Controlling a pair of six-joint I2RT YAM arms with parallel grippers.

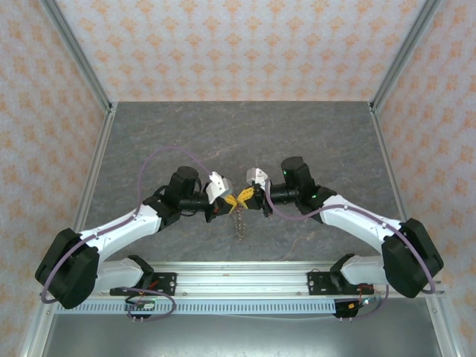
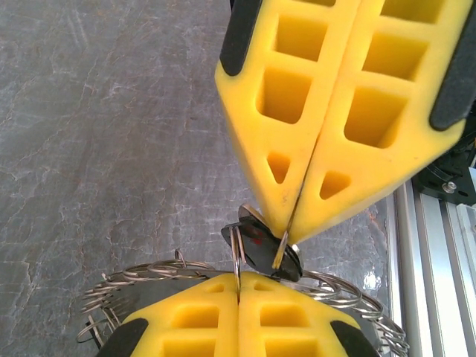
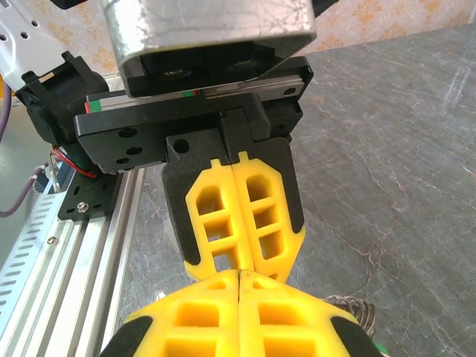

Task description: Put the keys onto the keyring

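**A:** Grippers, status?

**B:** Top view: both meet over mid-bench (image 1: 223,134), tips touching. The left gripper (image 2: 238,281) is closed with no gap between its fingers. A thin wire loop of the keyring (image 2: 119,294) runs up out of the seam, so I log it as clamped on the ring. The right gripper (image 2: 287,239) enters from 1 o'clock, also fully closed. Its tips pinch one of the keys (image 2: 259,249), a dark head with a red spot.

**A:** Where's the ring?

**B:** Held off the bench between the arms. In the left wrist view its coils fan out at 8 and 4 o'clock from the left tips. In the top view the rest hangs toward 6 o'clock below the meeting point. In the right wrist view a bit of coil shows at 4 o'clock beside the right fingers.

**A:** Is the key on?

**B:** Cannot tell. The key head sits against the clamped loop, just above the left tips. Whether the wire has passed through the key's hole is hidden by the head and the fingers.

**A:** Progress?

**B:** My judgement is mid-threading of this key. Ring and key are both secured and brought together. Left to do: work it round the coil, release, and confirm. I can't count the keys on the ring or those waiting.
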